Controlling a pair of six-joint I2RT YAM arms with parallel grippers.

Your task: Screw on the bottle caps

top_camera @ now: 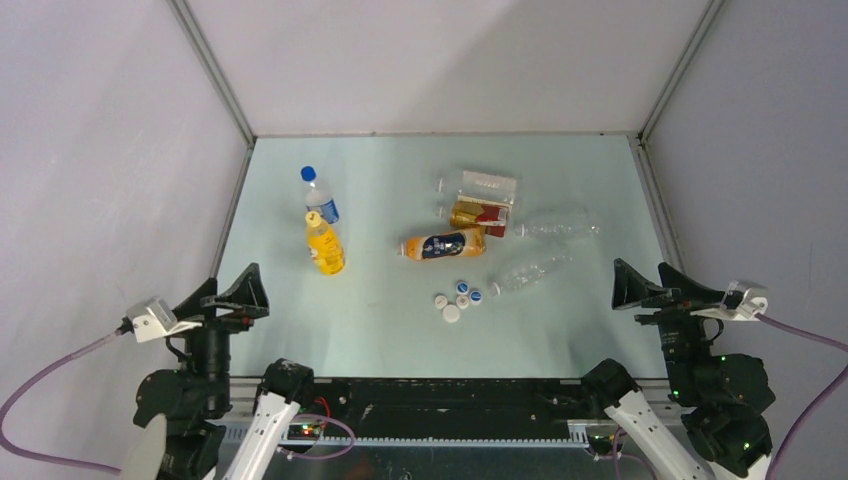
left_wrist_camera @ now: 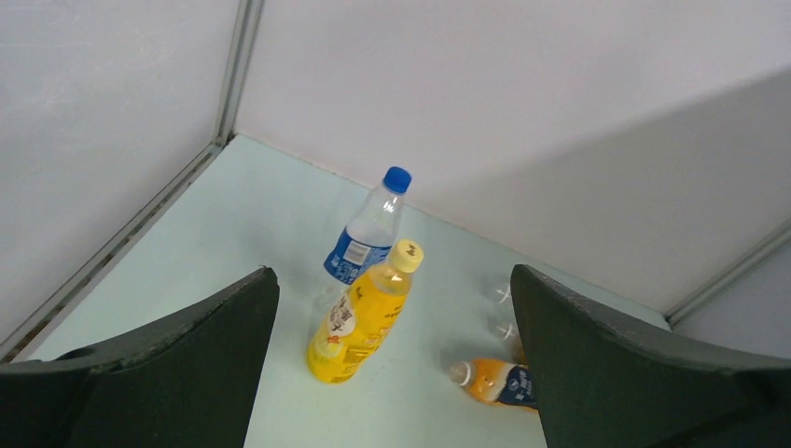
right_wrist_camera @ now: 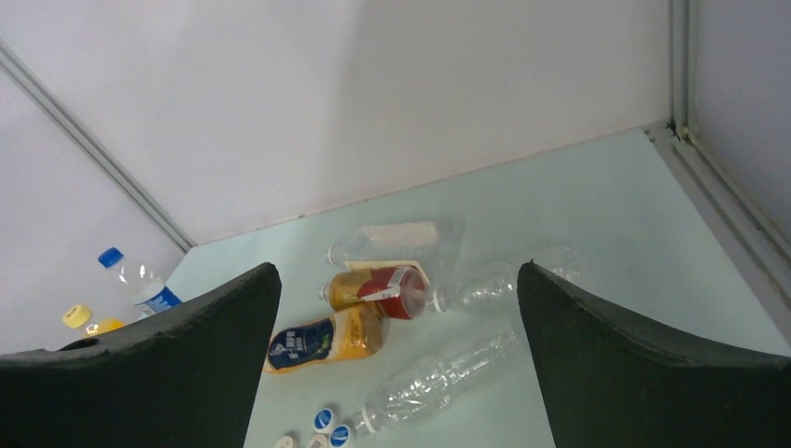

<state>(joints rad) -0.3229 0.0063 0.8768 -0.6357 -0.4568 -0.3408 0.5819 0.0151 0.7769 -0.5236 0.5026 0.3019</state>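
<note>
A clear bottle with blue label [top_camera: 318, 196] and blue cap, and an orange-yellow bottle [top_camera: 325, 246] with yellow cap, stand upright at the left; both show in the left wrist view [left_wrist_camera: 366, 241] [left_wrist_camera: 359, 322]. An orange bottle with dark-blue label [top_camera: 444, 244], a gold-and-red bottle [top_camera: 478, 213] and three plain clear bottles [top_camera: 530, 270] lie uncapped in the middle. Several loose caps [top_camera: 455, 298], white and blue, lie in front of them; two blue ones show in the right wrist view [right_wrist_camera: 325, 418]. My left gripper [top_camera: 232, 290] and right gripper [top_camera: 650, 283] are open, empty, near the front edge.
Grey walls with metal corner rails [top_camera: 215, 70] enclose the pale green table [top_camera: 380, 330] on the left, back and right. Both arm bases sit at the near edge beside a black rail [top_camera: 440, 400].
</note>
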